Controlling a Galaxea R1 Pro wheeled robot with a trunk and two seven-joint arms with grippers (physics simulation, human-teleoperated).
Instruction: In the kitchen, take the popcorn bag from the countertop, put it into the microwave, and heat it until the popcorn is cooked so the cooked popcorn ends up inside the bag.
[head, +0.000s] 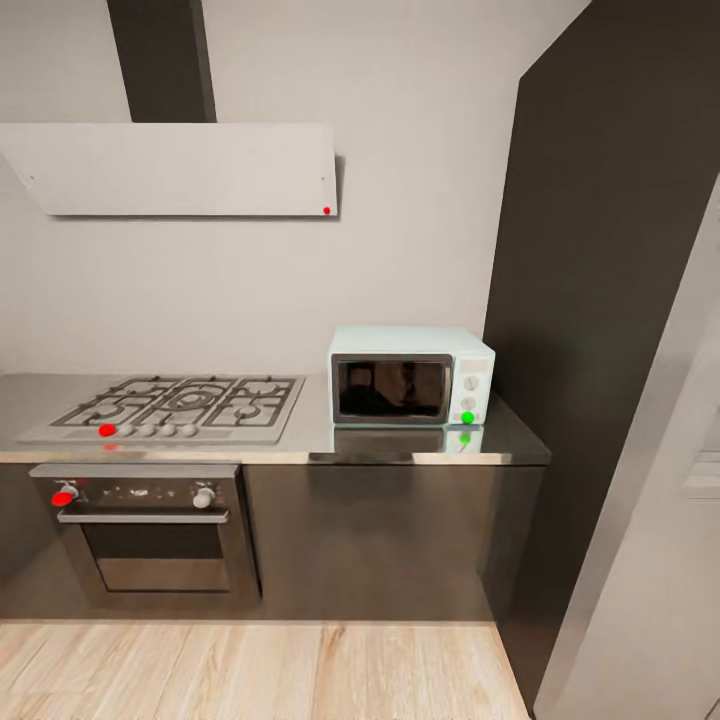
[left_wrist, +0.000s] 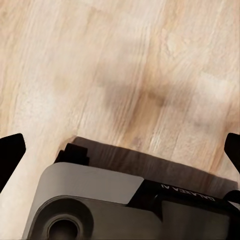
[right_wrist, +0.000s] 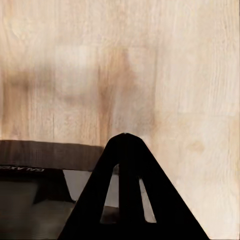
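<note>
The pale-blue microwave (head: 411, 374) stands at the right end of the grey steel countertop (head: 400, 446), its dark glass door shut and a green light (head: 467, 417) lit under its two knobs. Dim brownish shapes show behind the glass; I cannot tell what they are. The popcorn bag is out of view. In the left wrist view my left gripper (left_wrist: 122, 145) hangs open over the wooden floor (left_wrist: 125, 60), its black fingertips (left_wrist: 11, 150) far apart. My right gripper (right_wrist: 125, 140) is shut, its fingers meeting in one point above the floor.
A gas hob (head: 180, 403) with black grates lies left of the microwave, with a steel built-in oven (head: 150, 530) under it and a hood (head: 180, 168) above. A tall dark cabinet (head: 600, 300) closes the right side. The robot's grey base (left_wrist: 90, 185) shows below the grippers.
</note>
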